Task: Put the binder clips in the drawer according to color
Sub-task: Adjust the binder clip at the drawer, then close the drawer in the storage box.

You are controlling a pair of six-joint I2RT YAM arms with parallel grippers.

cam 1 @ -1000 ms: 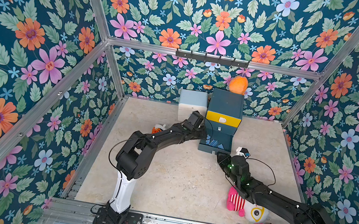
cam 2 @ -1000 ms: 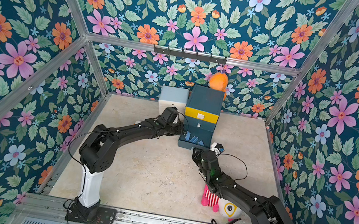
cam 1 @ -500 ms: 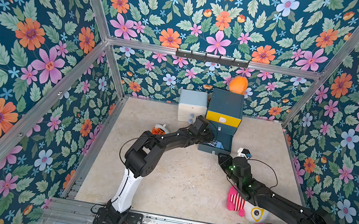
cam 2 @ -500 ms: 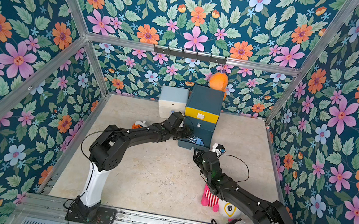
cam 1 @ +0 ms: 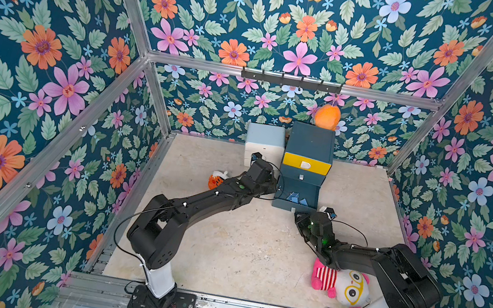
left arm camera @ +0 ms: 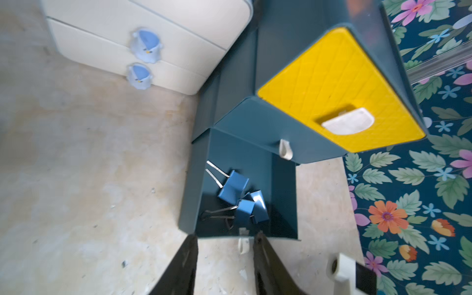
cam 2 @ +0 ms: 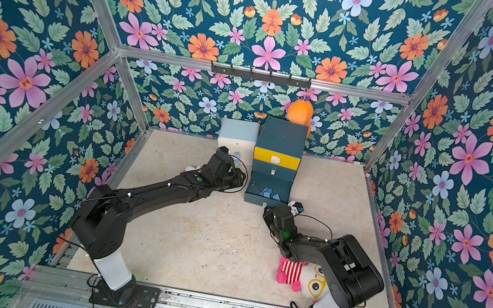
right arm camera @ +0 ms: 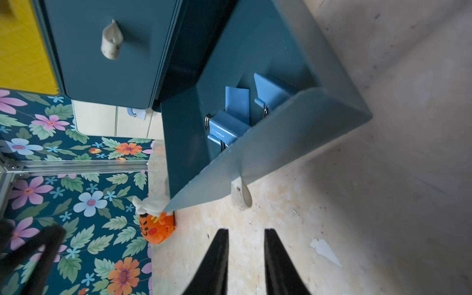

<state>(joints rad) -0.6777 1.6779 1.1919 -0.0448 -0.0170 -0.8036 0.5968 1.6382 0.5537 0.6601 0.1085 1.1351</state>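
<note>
The drawer [cam 1: 308, 145] [cam 2: 282, 137] is a dark blue-grey cabinet with a yellow top front. Its bottom tray [cam 1: 292, 208] is pulled out. Three blue binder clips [left arm camera: 241, 199] [right arm camera: 235, 115] lie inside it, and they show in both top views [cam 1: 297, 199] [cam 2: 269, 194]. My left gripper [left arm camera: 226, 236] hangs open and empty at the tray's front left corner [cam 1: 270, 184]. In front of the tray's white handle [right arm camera: 242, 194], my right gripper [right arm camera: 246, 231] is open with bare floor between its fingers [cam 1: 299, 217].
A white and pale-blue drawer unit [cam 1: 265, 144] [left arm camera: 143, 38] stands left of the cabinet. An orange plush [cam 1: 216, 179] [right arm camera: 157, 227] lies under the left arm. A pink striped plush [cam 1: 339, 281] lies under the right arm. An orange toy [cam 1: 327, 116] hangs behind the cabinet.
My left arm has risen a little beside the open bottom tray, and its jaws have parted. The right arm has lowered its gripper.
</note>
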